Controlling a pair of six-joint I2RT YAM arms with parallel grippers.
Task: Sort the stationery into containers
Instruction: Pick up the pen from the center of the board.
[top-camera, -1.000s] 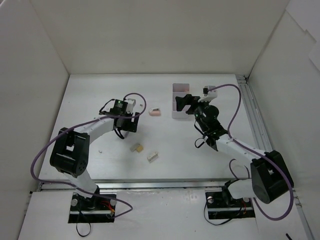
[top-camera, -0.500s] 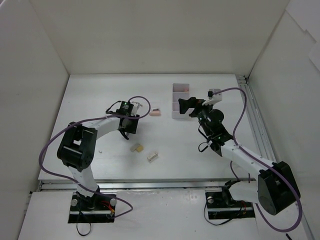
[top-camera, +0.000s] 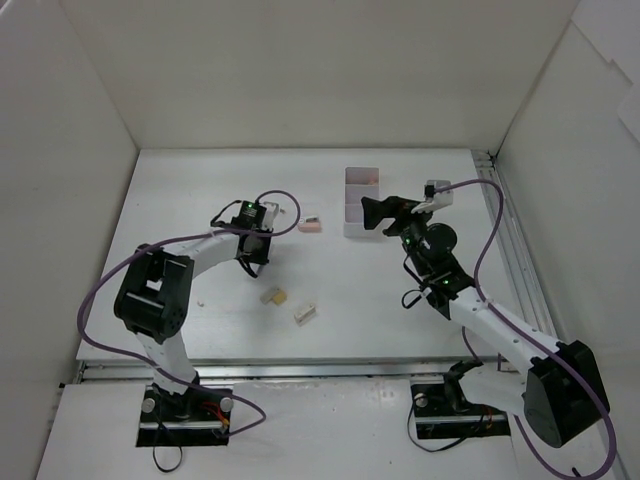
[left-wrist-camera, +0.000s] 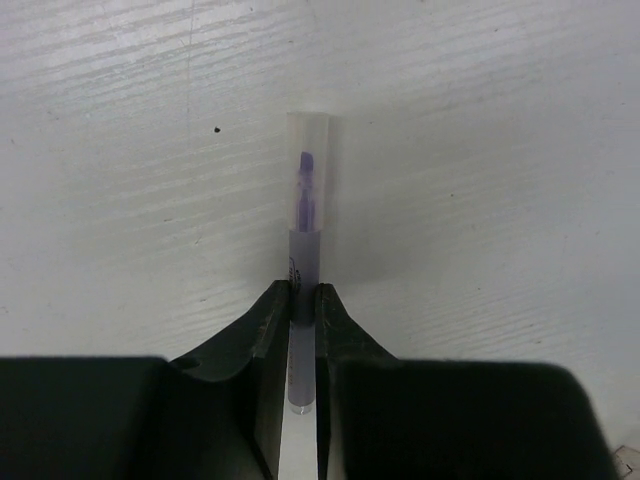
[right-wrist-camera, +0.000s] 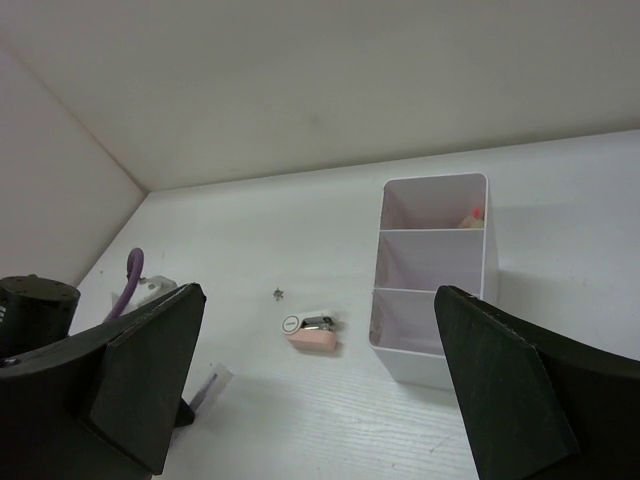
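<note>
Left wrist view, and the pen (left-wrist-camera: 308, 180) is caught: clear cap forward, purple tip showing through it, barrel pinched between the jaws of the left gripper (left-wrist-camera: 303, 300), which are closed tight on it behind the cap. It sits low against the white table (left-wrist-camera: 480, 150); whether it's off the surface I can't tell.

My read is that the step is lift and carry to the white three-compartment box (right-wrist-camera: 486, 250). The grip is a little behind the middle, so the cap end could swing. Lift straight, keep it level, then tip it into a cell. The far cell holds a pinkish-orange item (right-wrist-camera: 470, 217).

On the way, the pink eraser (top-camera: 311, 225) lies between pen and box, so pass above it. The tan block (top-camera: 273, 296) and cream block (top-camera: 305, 313) lie nearer the bases, off that path. The right gripper (top-camera: 368, 213), jaws wide apart and empty, hangs right at the box, and that's the tight spot. The walls (top-camera: 90, 120) stand well away.
</note>
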